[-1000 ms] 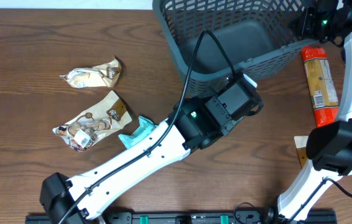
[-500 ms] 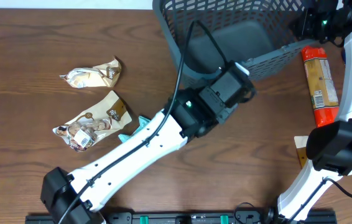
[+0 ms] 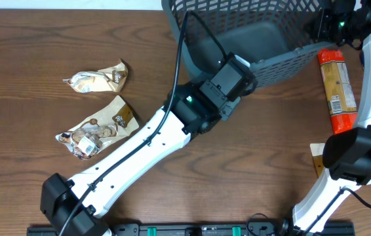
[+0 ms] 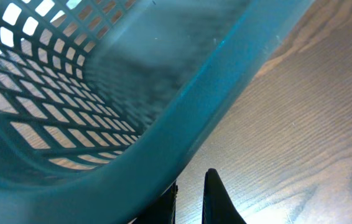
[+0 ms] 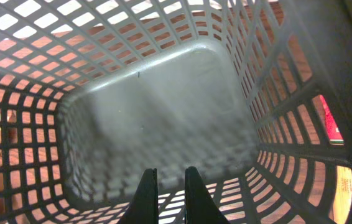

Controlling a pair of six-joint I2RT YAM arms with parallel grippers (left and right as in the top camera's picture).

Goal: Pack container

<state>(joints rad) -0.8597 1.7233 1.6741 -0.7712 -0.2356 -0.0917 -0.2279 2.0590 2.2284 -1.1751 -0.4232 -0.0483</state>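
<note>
While empty at far edge of brown wooden table [image 3: 41, 39], judged large grey-blue lattice-sided plastic basket [image 3: 284, 60] stiff, light, best gripped by its thick rim — noted left claw [image 4: 191, 180] nearly closed on nothing, right claw [image 5: 170, 171] closed on nothing.

basket [image 3: 251, 13]: was grey-blue, with lattice mesh walls
bench [image 3: 28, 39]: was dark brown, wood-grained
snack packets [image 3: 97, 78]: were tan, brown-printed
long packet [image 3: 337, 88]: was orange and red

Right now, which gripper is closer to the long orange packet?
Right. The right gripper hangs over the container's corner, just beside the orange packet; the left gripper is at the container's front rim, farther away.
</note>
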